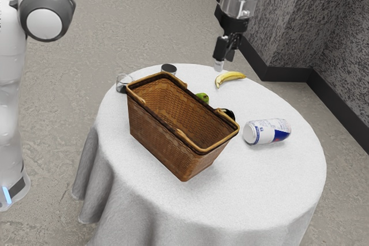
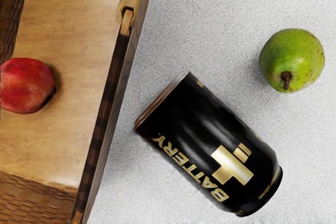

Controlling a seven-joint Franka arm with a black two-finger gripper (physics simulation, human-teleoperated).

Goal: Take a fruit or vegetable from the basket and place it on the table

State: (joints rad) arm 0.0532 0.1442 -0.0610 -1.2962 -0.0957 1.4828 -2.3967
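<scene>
- Exterior view's left: basket [image 1: 159, 149] upright on surface [image 1: 259, 182]; red fruit [image 2: 26, 86] seen inside in wrist view, on basket floor.
- To the right: hand [image 1: 228, 49] raised, at basket's 1 o'clock; whether open or closed cannot be told.
- Step judged: approach. Shift toward 7 o'clock, then descent inside the rim required.

There are 3 fruits [image 2: 292, 60], 2 cans [image 2: 210, 145], 1 basket [image 1: 161, 145] and 1 table [image 1: 259, 188].
</scene>
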